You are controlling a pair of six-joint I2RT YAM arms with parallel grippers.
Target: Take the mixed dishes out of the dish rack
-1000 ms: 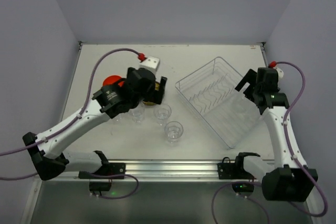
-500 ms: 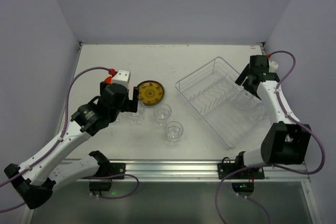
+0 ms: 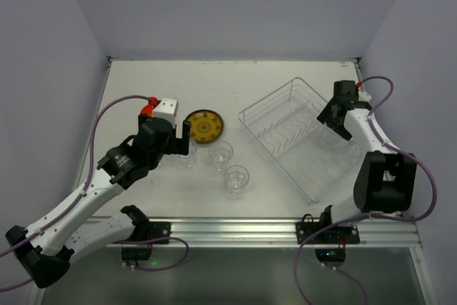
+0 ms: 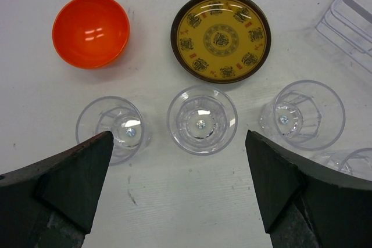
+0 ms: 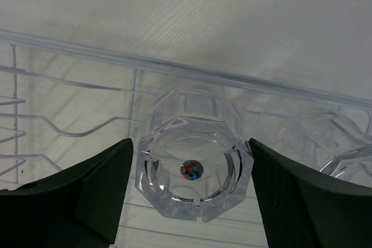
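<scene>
Right wrist view: a clear cup [image 5: 195,169] fills the gap between the fingers of the right gripper [image 5: 190,164]. The dish rack wall [image 5: 244,82] runs just above it, and a second cup [image 5: 331,143] crowds its right.

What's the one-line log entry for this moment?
left end effector: open above unloaded cups | right end effector: straddling clear cup in dish rack, grip unconfirmed

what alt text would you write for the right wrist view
A clear plastic cup seen from above, sitting in the dish rack between the two dark fingers of the right gripper. Wire plate holder at left, another clear cup at right, pale table beyond.
</scene>
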